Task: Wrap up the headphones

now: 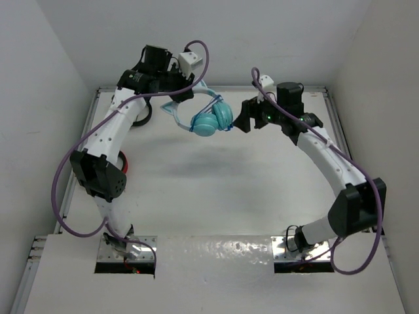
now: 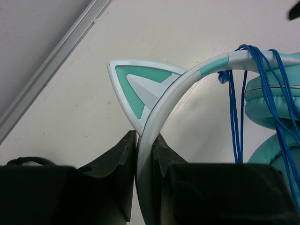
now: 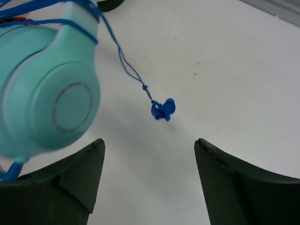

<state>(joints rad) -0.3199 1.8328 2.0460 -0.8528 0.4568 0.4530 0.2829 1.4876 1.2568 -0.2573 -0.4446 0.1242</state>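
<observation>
Left end effector: closed on the headphones, its two dark fingers pinching the pale headband from either side, just below one cat ear.

Headphones: teal, held up off the worktop toward its far side, between the two arms. Their shadow lies on the surface below. Both round earcups hang together under the headband.

Cable: thin, blue, looped in several strands over the headband end and down across the earcups. One short free end trails off with a small knot and ends in the blue plug.

Right end effector: fingers spread wide, nothing between them. It sits just beside the earcups, and the plug hangs ahead of the gap, touching neither finger.

Worktop: white, with a raised rail round its edges.

Red curved item: on the worktop, mostly hidden behind the left arm, so I cannot tell what it is.
</observation>
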